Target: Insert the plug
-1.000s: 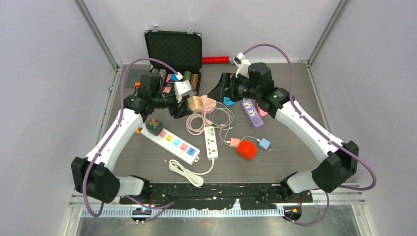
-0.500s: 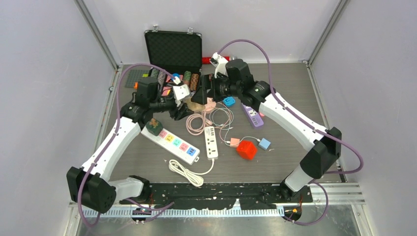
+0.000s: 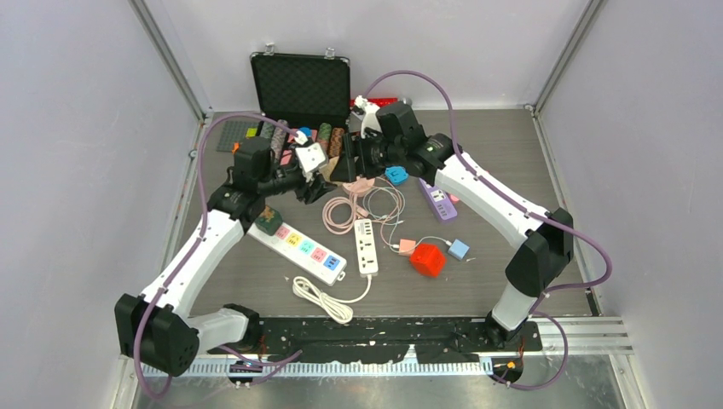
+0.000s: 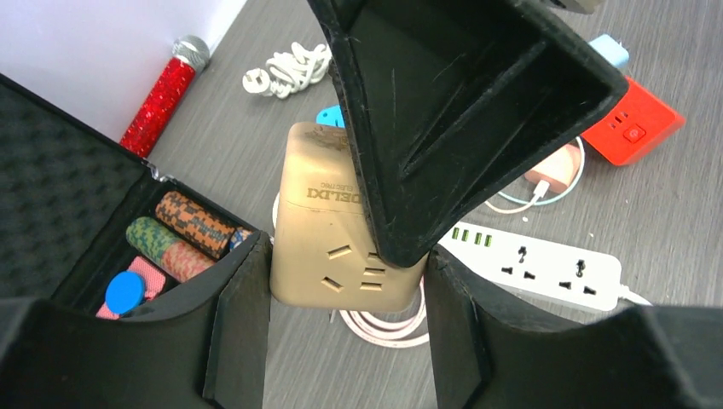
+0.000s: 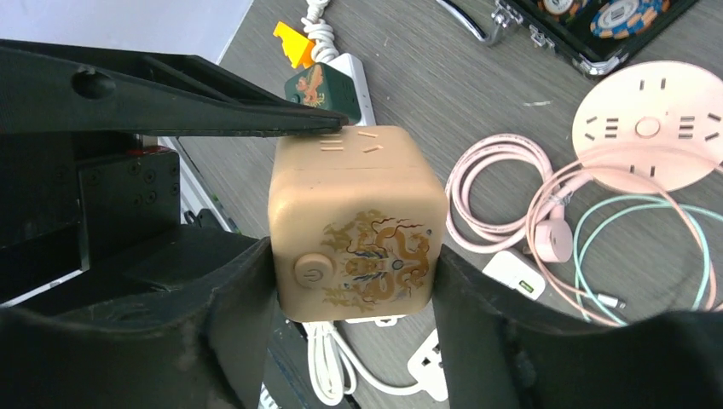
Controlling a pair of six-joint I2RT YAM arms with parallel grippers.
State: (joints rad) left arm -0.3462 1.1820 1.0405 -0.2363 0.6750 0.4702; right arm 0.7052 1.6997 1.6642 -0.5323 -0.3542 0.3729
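A gold cube socket (image 4: pixel 328 230) with a dragon print and a round button (image 5: pixel 358 230) hangs above the table at the back middle. My left gripper (image 4: pixel 348 266) is shut on two of its sides. My right gripper (image 5: pixel 354 256) is closing on it from the opposite end, and one right finger (image 4: pixel 460 128) lies over its top. In the top view the two grippers meet, the left gripper (image 3: pixel 317 176) and the right gripper (image 3: pixel 348 164), and the cube is almost hidden between them. A white strip with coloured sockets (image 3: pixel 300 247) lies below on the left.
A dark green cube (image 3: pixel 267 219) sits on the coloured strip's far end. Pink cables (image 3: pixel 354 207), a white strip (image 3: pixel 366 245), a purple strip (image 3: pixel 437 198), a red cube (image 3: pixel 428 259) and an open black case of chips (image 3: pixel 301 85) lie around.
My right arm has swung left to the left gripper and is closing round the gold cube. The left gripper has kept hold of the cube and drawn it slightly left.
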